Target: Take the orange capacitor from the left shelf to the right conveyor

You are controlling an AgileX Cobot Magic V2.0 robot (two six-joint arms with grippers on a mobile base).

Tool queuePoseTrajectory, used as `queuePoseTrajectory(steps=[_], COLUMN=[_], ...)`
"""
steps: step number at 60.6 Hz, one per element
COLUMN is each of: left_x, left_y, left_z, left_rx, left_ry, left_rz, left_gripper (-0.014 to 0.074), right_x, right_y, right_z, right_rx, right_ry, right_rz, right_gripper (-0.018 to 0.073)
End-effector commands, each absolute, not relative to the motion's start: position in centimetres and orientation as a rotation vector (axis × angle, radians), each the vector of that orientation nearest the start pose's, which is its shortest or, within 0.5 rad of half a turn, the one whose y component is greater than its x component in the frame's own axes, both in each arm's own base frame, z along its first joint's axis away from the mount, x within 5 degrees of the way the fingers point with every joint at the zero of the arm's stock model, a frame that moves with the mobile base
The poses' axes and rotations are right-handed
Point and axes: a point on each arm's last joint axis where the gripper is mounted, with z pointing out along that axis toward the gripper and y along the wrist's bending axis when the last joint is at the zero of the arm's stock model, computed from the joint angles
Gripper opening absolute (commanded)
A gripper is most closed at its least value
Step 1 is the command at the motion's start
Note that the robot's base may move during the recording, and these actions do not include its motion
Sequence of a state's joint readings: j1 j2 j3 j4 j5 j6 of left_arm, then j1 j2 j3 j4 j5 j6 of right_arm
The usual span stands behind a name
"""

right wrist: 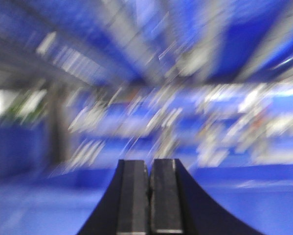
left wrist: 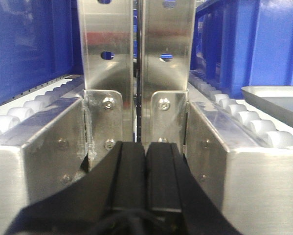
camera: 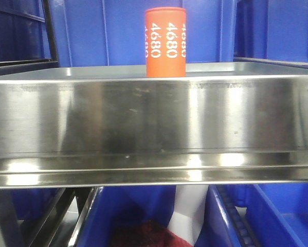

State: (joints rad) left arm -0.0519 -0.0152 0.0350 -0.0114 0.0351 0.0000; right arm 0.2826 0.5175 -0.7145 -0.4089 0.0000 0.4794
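While both claws carry nothing, the orange capacitor (camera: 165, 42) stands upright on the left shelf (camera: 143, 113). It sits in the upper centre of the front view, behind the tall front lip, with blue bins (camera: 92, 31) at its back.

The left claw (left wrist: 145, 147) is pressed closed, pads touching, and is empty. It faces twin steel uprights (left wrist: 107, 63) at frame centre, with white rollers (left wrist: 254, 125) on both sides and a grey tray (left wrist: 278, 100) at the right edge.

The right claw (right wrist: 149, 164) is likewise closed and empty. Its surroundings are blurred beyond reading. The right conveyor appears in no view.

Handling estimate: the capacitor is probably rigid, smooth-skinned and fairly heavy for its size, so slip is the main risk. Grip across the side wall at mid-height, above the lip, with the jaws level. Lift straight up before travelling.
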Motion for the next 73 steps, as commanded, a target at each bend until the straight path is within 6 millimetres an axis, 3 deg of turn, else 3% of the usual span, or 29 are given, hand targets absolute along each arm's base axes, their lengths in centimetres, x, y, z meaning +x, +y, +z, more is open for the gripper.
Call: queuePoseTrajectory(steps=[1,7,18,29,66,73], left_x=[5.6,5.6,5.6,5.6,5.6,5.6], left_y=[-0.3,-0.3,-0.3,-0.3,-0.3,-0.3], left_z=[20.0,20.0,20.0,20.0,20.0,20.0], left_rx=[0.028,0.028,0.028,0.028,0.028,0.028], left_ry=[1.463,1.463,1.463,1.463,1.463,1.463], left_rz=[-0.052,-0.052,-0.052,-0.052,-0.052,-0.052], left_gripper=[-0.0126,-0.0126,-0.0126,-0.0126,-0.0126,-0.0126], right_x=[11.4,13.8,17.3,19.3,23.2,23.6], right_y=[4.6,7.6,12.9,16.0,19.3,19.8], right_z=[42.8,42.3,40.4,38.1,32.1,31.2], right_rx=[-0.217,-0.314,-0.443,-0.458,-0.506,-0.502], right_ry=[1.318,1.437,1.591,1.695,1.9,1.929], right_rz=[0.371,0.447,0.538,0.605,0.558,0.562], right_gripper=[0.007,0.0193,0.0646,0.0629,0.0629,0.0564])
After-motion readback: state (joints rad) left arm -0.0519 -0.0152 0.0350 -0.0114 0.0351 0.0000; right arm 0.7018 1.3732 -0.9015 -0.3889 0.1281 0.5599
